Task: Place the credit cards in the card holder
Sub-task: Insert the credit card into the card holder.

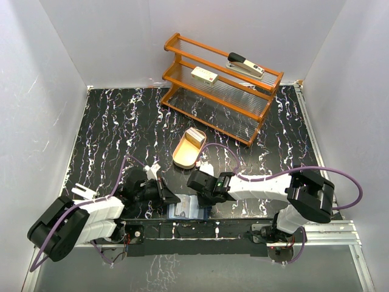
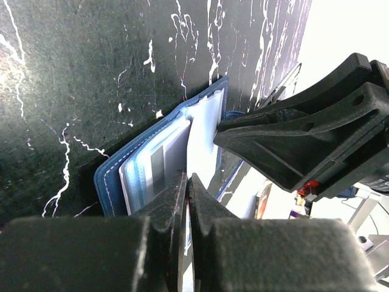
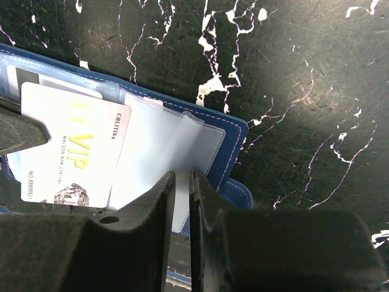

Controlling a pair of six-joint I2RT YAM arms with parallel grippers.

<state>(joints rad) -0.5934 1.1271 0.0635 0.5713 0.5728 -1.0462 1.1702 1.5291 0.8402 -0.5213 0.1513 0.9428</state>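
The navy card holder [image 1: 185, 212] [image 3: 234, 134] lies open near the table's front edge. A whitish credit card with yellow VIP lettering [image 3: 73, 152] is held over its left half, with another card's corner [image 3: 55, 82] behind it. My left gripper [image 2: 188, 182] [image 1: 173, 198] is shut, its tips holding the VIP card over the holder's left half [image 2: 112, 182]. My right gripper [image 3: 182, 179] [image 1: 197, 196] hangs over the pale right pocket [image 3: 170, 146], jaws a narrow slit apart with nothing between them. More cards [image 1: 194, 137] lie in the tan tray [image 1: 182, 157].
An orange wire rack [image 1: 219, 85] stands at the back, carrying a cream box [image 1: 205, 76] and a stapler [image 1: 245, 64]. White walls close in the left, right and far sides. The table's front edge runs just below the holder.
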